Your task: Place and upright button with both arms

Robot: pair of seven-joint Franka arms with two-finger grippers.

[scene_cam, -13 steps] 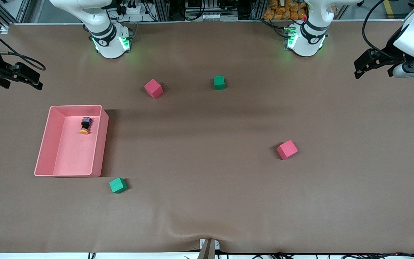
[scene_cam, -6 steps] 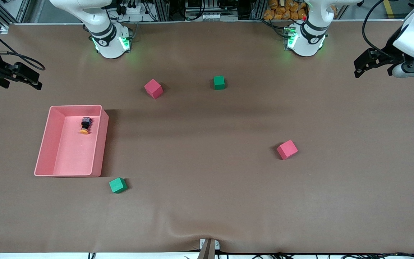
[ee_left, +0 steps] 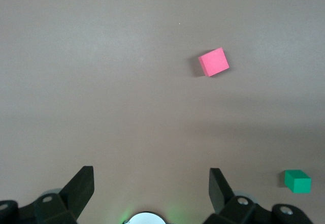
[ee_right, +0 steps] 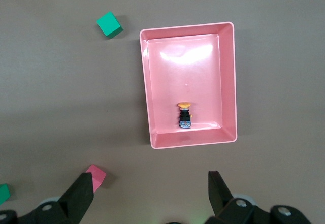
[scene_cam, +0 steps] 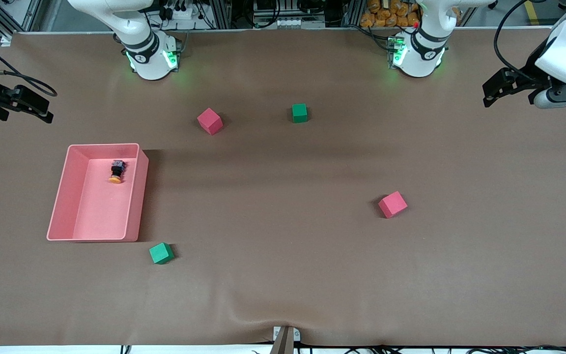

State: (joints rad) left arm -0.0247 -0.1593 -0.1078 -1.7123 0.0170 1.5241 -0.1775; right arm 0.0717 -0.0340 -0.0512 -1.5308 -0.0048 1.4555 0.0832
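Note:
The button (scene_cam: 116,171) lies on its side in a pink tray (scene_cam: 103,145), in the tray's half farther from the front camera, with its orange cap toward that camera. The right wrist view also shows the button (ee_right: 185,116) near one short wall of the tray (ee_right: 188,27). My right gripper (scene_cam: 30,102) hangs open and empty over the table's edge at the right arm's end, well apart from the tray; its fingers (ee_right: 81,193) stand wide. My left gripper (scene_cam: 496,91) hangs open and empty over the left arm's end of the table, its fingers (ee_left: 81,186) wide over bare cloth.
Loose foam cubes lie on the brown cloth: a red cube (scene_cam: 210,121) and a green cube (scene_cam: 299,112) nearer the bases, a red cube (scene_cam: 392,204) toward the left arm's end, and a green cube (scene_cam: 161,253) by the tray's near corner.
Both hands have stayed almost in place, still open. The button, tray and cubes have not moved.

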